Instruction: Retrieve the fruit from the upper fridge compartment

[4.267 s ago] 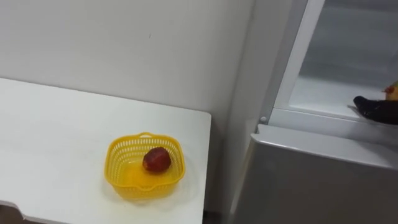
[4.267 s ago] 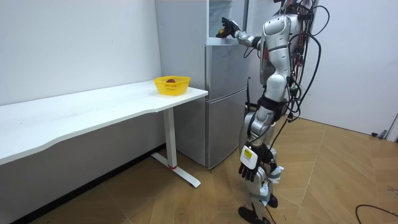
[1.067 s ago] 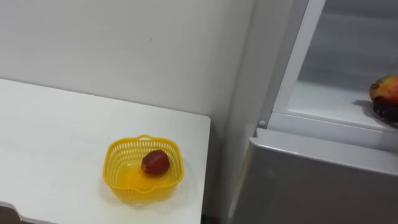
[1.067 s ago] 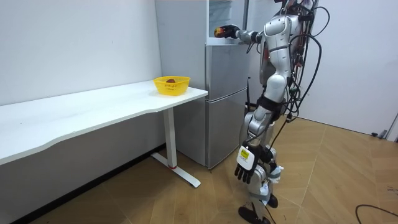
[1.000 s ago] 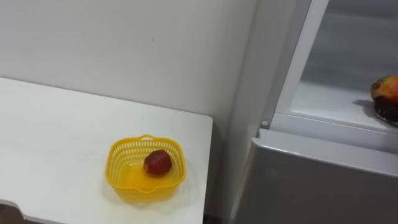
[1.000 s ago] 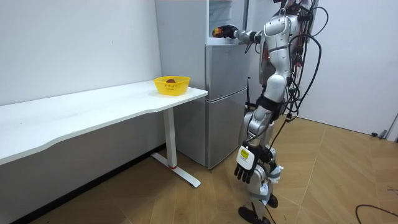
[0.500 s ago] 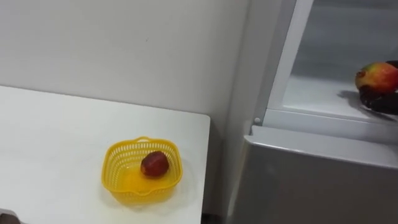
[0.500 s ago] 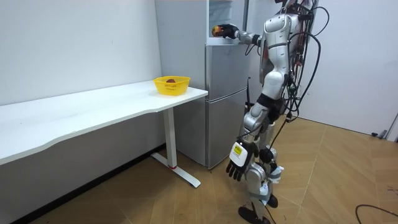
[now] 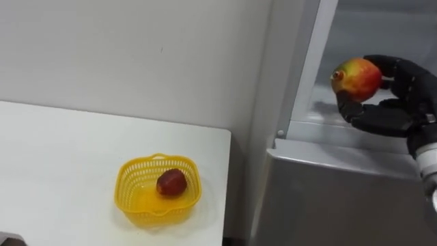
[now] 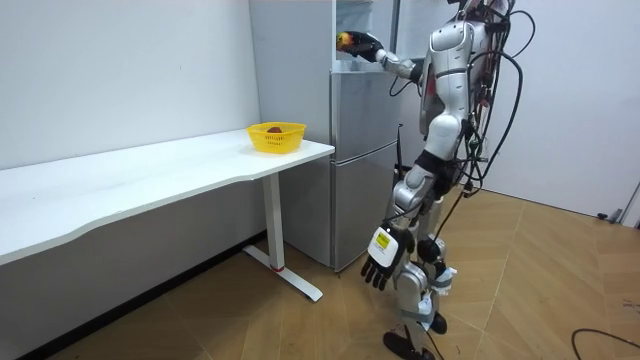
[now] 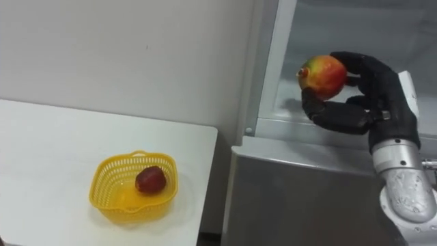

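red-and-yellow fruit (image 9: 358, 77) sits gripped in the right hand (image 9: 389, 113), just before the open upper fridge (image 9: 382, 27) at right. the left hand (image 10: 381, 270) hangs low and relaxed.

Bright, even light; soft shadows.

2 eye views: on the robot's head, close in, angled down and forward at the wall (image 9: 136, 61). Both take in the table's (image 9: 61, 171) far right corner, the yellow basket (image 9: 125, 186) near its right edge, and the fridge (image 9: 328, 198) with its upper compartment open. The right eye sits slightly rightward, so things fall further left in it.

Room view: standing camera well off, roughly level, side-on to the whole robot.

All 3 share the basket, table corner, fridge front, and the raised right hand (image 9: 389, 113) holding the fruit (image 9: 357, 76).
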You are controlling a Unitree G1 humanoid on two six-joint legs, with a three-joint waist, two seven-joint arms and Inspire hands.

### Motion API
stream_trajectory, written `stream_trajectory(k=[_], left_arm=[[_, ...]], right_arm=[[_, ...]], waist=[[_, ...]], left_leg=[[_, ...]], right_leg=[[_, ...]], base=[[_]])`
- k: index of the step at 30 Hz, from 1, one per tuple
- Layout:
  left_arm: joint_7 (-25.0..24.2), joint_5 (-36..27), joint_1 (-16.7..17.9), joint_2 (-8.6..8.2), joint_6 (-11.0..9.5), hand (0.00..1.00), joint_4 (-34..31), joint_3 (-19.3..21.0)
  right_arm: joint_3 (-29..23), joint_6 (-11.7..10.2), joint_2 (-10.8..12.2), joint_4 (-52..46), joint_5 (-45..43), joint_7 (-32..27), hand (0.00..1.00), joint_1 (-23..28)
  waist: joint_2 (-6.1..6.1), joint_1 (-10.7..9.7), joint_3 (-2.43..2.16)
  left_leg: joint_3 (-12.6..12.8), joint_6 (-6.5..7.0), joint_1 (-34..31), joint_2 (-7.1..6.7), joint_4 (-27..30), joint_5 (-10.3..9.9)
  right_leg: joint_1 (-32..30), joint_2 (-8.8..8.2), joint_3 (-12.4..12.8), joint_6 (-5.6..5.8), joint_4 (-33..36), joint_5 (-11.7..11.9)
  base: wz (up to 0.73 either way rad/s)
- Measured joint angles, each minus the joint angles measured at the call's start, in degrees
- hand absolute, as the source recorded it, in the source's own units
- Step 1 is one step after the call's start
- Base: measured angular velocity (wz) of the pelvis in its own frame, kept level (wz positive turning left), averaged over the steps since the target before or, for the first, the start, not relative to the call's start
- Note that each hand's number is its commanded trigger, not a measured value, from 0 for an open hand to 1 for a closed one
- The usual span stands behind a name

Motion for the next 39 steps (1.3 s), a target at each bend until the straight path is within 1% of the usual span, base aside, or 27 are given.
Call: stream_trajectory(k=[3,5,7,9,10,11,13,15,16,18,20,21,22,23,24,25,28,29,31,32,33,34,35,37,39], left_arm=[[0.10,-0.04,-0.07,-0.71,-0.62,0.00,0.00,0.19],[0.18,-0.04,-0.09,-0.98,-0.65,0.00,0.00,0.23],[0.18,-0.04,-0.05,-1.19,-0.69,0.00,0.00,0.30],[0.21,0.00,-0.02,-1.32,-0.69,0.00,0.08,0.28],[0.24,-0.01,-0.04,-1.38,-0.69,0.00,0.08,0.26],[0.29,-0.04,-0.08,-1.40,-0.75,0.00,0.14,0.12],[0.28,-0.04,-0.49,-1.40,-1.05,0.00,0.31,0.02],[0.22,-0.02,-0.98,-1.40,-1.77,0.00,1.32,-0.01],[0.20,-0.02,-1.08,-1.39,-1.87,0.00,1.56,-0.10],[0.07,-0.03,-1.62,-1.43,-2.00,0.00,2.31,-0.47],[0.02,0.00,-1.83,-1.53,-2.00,0.00,2.36,-0.97],[0.01,-0.02,-1.91,-1.68,-2.02,0.00,2.37,-1.10],[0.02,-0.01,-1.93,-1.73,-2.07,0.00,2.37,-1.31],[0.04,-0.01,-2.08,-1.93,-2.32,0.00,2.57,-1.43],[0.06,-0.01,-2.19,-2.07,-2.74,0.00,3.18,-1.57],[0.10,-0.01,-2.40,-2.06,-2.93,0.00,3.49,-1.88],[0.12,0.02,-3.08,-2.08,-3.41,0.00,4.00,-3.13],[0.12,0.01,-3.11,-2.05,-3.42,0.00,4.00,-3.46],[0.06,0.03,-3.42,-2.03,-3.45,0.00,3.98,-3.68],[0.05,0.01,-4.00,-1.93,-3.54,0.00,3.95,-3.68],[0.05,0.01,-4.15,-1.74,-3.70,0.00,3.97,-3.69],[0.06,0.01,-4.23,-1.65,-3.78,0.00,4.02,-3.73],[0.07,0.03,-4.47,-1.47,-3.90,0.00,4.16,-3.93],[0.02,0.04,-4.50,-1.27,-4.09,0.00,4.25,-3.86],[-0.36,0.02,-4.55,-0.82,-4.12,0.00,4.33,-3.73]], right_arm=[[-0.32,-0.41,0.04,-4.47,-0.07,-2.08,1.00,1.67],[-0.32,-0.93,0.07,-7.16,-0.08,-3.20,1.00,3.04],[-0.35,-1.05,0.44,-10.10,-0.34,-3.68,1.00,4.39],[-0.33,-1.62,1.68,-13.03,-0.54,-3.89,1.00,6.01],[-0.33,-1.67,1.84,-13.64,-0.54,-3.92,1.00,6.36],[-0.34,-1.91,2.25,-14.68,-0.53,-4.07,1.00,6.88],[-0.33,-2.35,2.88,-16.35,-0.56,-4.58,1.00,7.29],[-0.34,-3.39,3.75,-18.50,-1.11,-5.21,1.00,7.29],[-0.33,-3.91,3.88,-18.84,-1.29,-5.34,1.00,7.29],[-0.33,-4.98,4.04,-20.81,-4.48,-6.00,1.00,7.30],[-0.32,-5.33,4.51,-22.28,-9.11,-6.02,1.00,7.41],[-0.29,-5.59,5.19,-23.28,-11.14,-5.96,1.00,7.43],[-0.30,-5.89,5.41,-23.69,-12.23,-5.95,1.00,7.42],[-0.23,-6.05,5.80,-24.88,-14.44,-5.89,1.00,7.42],[-0.16,-6.69,6.11,-25.56,-16.41,-5.52,1.00,7.42],[-0.11,-6.97,6.16,-25.87,-16.99,-5.40,1.00,7.42],[0.94,-7.11,6.27,-28.44,-18.42,-4.95,1.00,7.41],[2.17,-7.19,6.28,-29.38,-18.45,-4.58,1.00,7.42],[3.12,-7.76,6.29,-29.91,-18.72,-3.22,1.00,7.41],[3.89,-7.76,6.29,-30.27,-18.83,-2.74,1.00,7.41],[4.76,-7.76,6.28,-30.32,-19.43,-2.24,1.00,7.40],[5.06,-7.76,6.28,-30.32,-19.86,-1.91,1.00,7.40],[5.64,-7.76,6.28,-30.32,-20.71,-1.36,1.00,7.40],[6.43,-7.80,6.28,-30.32,-21.87,-0.35,1.00,7.40],[6.59,-7.87,6.28,-30.33,-23.50,1.01,1.00,7.37]], waist=[[0.86,-0.04,-0.24],[1.01,-0.03,-0.32],[1.05,-0.14,-0.30],[1.09,-0.07,-0.26],[1.10,-0.13,-0.26],[1.11,-0.60,-0.23],[1.25,-0.75,-0.07],[1.59,-0.99,0.12],[1.67,-1.02,0.13],[1.75,-1.16,0.02],[1.82,-1.12,-0.03],[1.87,-1.14,-0.15],[1.90,-1.13,-0.29],[1.96,-1.04,-0.34],[2.04,-1.00,-0.39],[2.05,-0.97,-0.40],[1.95,-0.53,-0.37],[1.86,-0.55,-0.32],[1.52,-0.54,-0.10],[1.22,-0.48,0.09],[0.89,-0.11,0.24],[0.76,0.10,0.29],[0.56,0.55,0.30],[0.27,1.02,0.13],[-0.40,2.00,0.11]], left_leg=[[0.18,0.00,0.02,0.04,-0.06,0.00],[0.31,0.00,0.12,0.13,-0.04,0.00],[0.73,0.00,0.12,0.22,0.01,0.00],[1.27,0.00,0.17,0.26,-0.01,-0.01],[1.35,0.01,0.19,0.25,-0.01,-0.01],[1.45,0.02,0.15,0.22,-0.04,-0.02],[1.72,0.05,-0.02,0.20,-0.05,-0.04],[1.69,0.16,-0.10,0.13,-0.24,-0.12],[1.70,0.18,-0.14,0.12,-0.25,-0.13],[1.72,0.18,-0.85,0.14,-0.21,-0.13],[1.73,0.17,-1.17,0.19,-0.19,-0.12],[1.74,0.17,-1.26,0.21,-0.12,-0.11],[1.73,0.17,-1.34,0.20,-0.05,-0.10],[1.73,0.17,-1.43,0.17,0.03,-0.09],[1.69,0.17,-1.36,0.17,0.03,-0.09],[1.69,0.17,-1.30,0.17,0.02,-0.09],[1.55,0.17,-1.09,0.22,-0.21,-0.09],[1.56,0.17,-1.01,0.26,-0.22,-0.09],[1.74,0.17,-0.99,0.30,-0.21,-0.09],[2.06,0.17,-1.05,0.39,-0.21,-0.09],[2.15,0.17,-1.14,0.45,-0.19,-0.09],[2.22,0.16,-1.13,0.50,-0.18,-0.09],[2.27,0.16,-1.20,0.77,-0.16,-0.10],[2.28,0.15,-1.25,0.72,-0.13,-0.10],[2.28,0.14,-1.53,0.55,-0.12,-0.11]], right_leg=[[-0.27,-0.02,0.64,0.00,0.23,0.00],[-0.27,0.04,0.81,-0.02,0.30,0.01],[-0.31,0.18,1.41,-0.08,0.39,0.04],[-0.39,0.27,2.07,-0.10,0.51,0.06],[-0.43,0.27,2.15,-0.10,0.59,0.06],[-0.72,0.27,2.26,-0.10,0.92,0.05],[-1.13,0.44,2.53,-0.10,1.10,0.05],[-1.27,0.47,2.69,-0.09,1.03,0.05],[-1.34,0.47,2.75,-0.08,1.05,0.04],[-2.04,0.46,2.80,-0.09,1.15,0.05],[-2.43,0.53,2.85,-0.10,1.17,0.05],[-2.67,0.54,2.89,-0.11,1.20,0.06],[-2.79,0.53,2.87,-0.12,1.23,0.06],[-2.91,0.46,2.83,-0.12,1.29,0.06],[-2.85,0.46,2.79,-0.11,1.29,0.06],[-2.81,0.45,2.78,-0.11,1.27,0.06],[-2.71,0.41,2.97,-0.11,1.13,0.06],[-2.71,0.29,3.20,-0.11,1.12,0.06],[-2.72,0.30,3.28,-0.11,1.12,0.06],[-2.80,0.35,3.28,-0.12,1.13,0.07],[-2.93,0.40,3.39,-0.17,1.15,0.09],[-2.95,0.43,3.46,-0.21,1.15,0.12],[-2.97,0.45,3.44,-0.30,1.15,0.18],[-2.99,0.44,3.37,-0.32,1.16,0.19],[-3.00,0.44,2.99,-0.33,1.17,0.19]], base=[[-0.06],[-0.05],[-0.11],[-0.12],[-0.08],[-0.06],[-0.08],[-0.02],[0.00],[0.00],[0.00],[0.00],[0.00],[0.00],[0.00],[0.00],[-0.03],[-0.08],[-0.03],[-0.03],[-0.05],[-0.06],[0.00],[0.02],[0.02]])
